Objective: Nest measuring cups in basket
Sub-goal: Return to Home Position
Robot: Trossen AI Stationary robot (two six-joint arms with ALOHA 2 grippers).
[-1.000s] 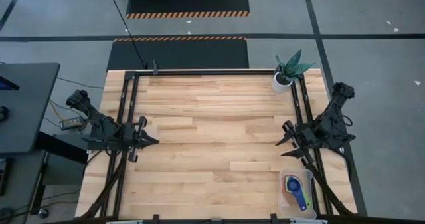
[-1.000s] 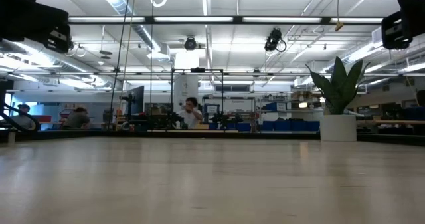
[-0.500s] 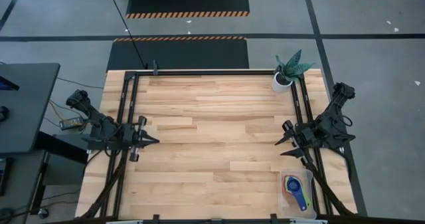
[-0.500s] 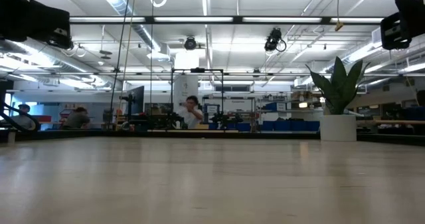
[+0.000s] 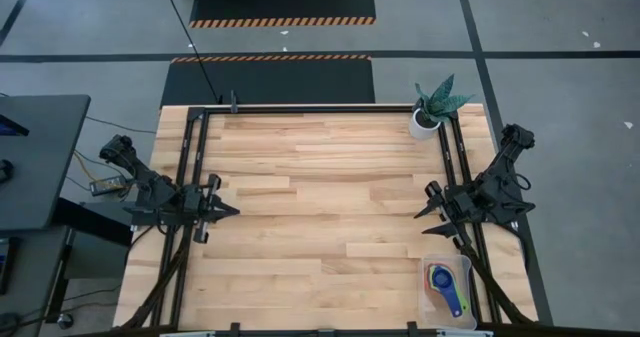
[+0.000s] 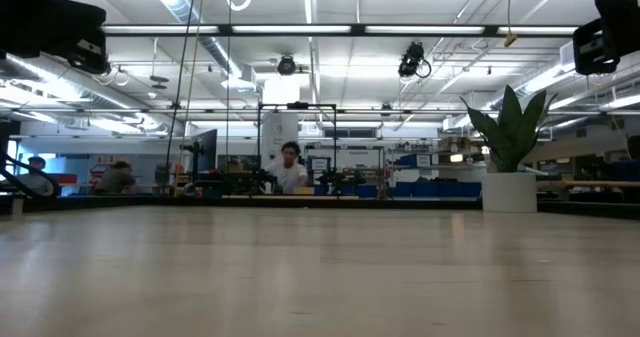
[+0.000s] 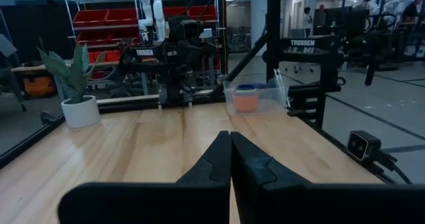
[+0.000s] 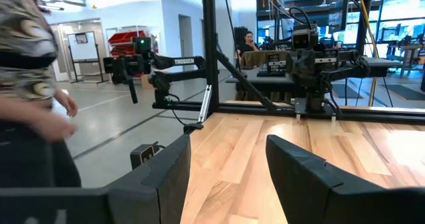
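The clear basket (image 5: 462,267) stands at the table's near right corner. Measuring cups (image 5: 443,282) lie stacked inside it, with blue, green and orange showing. The left wrist view shows the basket (image 7: 265,104) far across the table with an orange cup (image 7: 246,102) in it. My left gripper (image 5: 234,212) hovers shut over the table's left edge, pointing level toward the middle. My right gripper (image 5: 421,214) hovers open over the right side, a little farther back than the basket, also pointing level inward. Neither gripper has anything between its fingers (image 7: 230,147) (image 8: 229,164).
A white pot with a green plant (image 5: 428,120) stands at the far right corner. Black frame rails (image 5: 320,108) run along the table's far edge and both sides. Bare wood (image 5: 320,207) lies between the two arms. A person (image 8: 26,84) stands beside the table in the right wrist view.
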